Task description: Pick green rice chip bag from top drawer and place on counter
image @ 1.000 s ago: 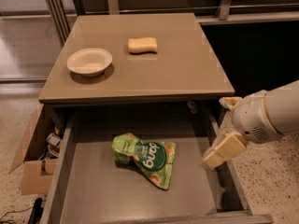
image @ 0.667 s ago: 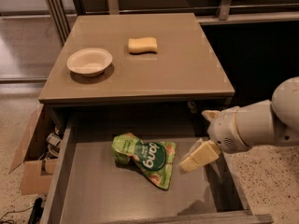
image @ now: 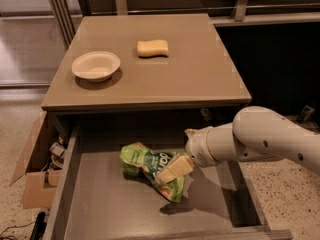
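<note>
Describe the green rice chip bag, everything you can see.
The green rice chip bag is a small, crinkled light-green pouch with a dark green round logo and white lettering. It lies flat and skewed on the floor of the open top drawer, near the middle. The gripper sits over part of it; contact cannot be confirmed.

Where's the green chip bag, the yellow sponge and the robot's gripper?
green rice chip bag point(image: 136, 157): camera view, on its crinkled green left end.
yellow sponge point(image: 153, 48): camera view, middle of its top face.
gripper point(image: 174, 169): camera view, on its pale tip, right over the bag's middle.
</note>
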Robot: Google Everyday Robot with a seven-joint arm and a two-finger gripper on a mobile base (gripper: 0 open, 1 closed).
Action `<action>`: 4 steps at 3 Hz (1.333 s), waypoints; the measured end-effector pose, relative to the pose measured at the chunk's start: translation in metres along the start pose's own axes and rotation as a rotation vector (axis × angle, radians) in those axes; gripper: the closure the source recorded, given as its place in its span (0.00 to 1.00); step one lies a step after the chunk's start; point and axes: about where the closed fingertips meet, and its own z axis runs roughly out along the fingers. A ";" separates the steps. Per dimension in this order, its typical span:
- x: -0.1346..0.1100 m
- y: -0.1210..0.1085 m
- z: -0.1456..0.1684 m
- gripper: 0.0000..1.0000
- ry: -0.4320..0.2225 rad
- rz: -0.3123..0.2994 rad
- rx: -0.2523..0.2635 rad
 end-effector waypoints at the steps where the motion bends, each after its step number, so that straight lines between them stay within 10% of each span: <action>1: 0.000 0.000 0.000 0.00 0.000 0.000 0.000; 4: -0.003 0.021 0.065 0.00 -0.042 -0.040 0.043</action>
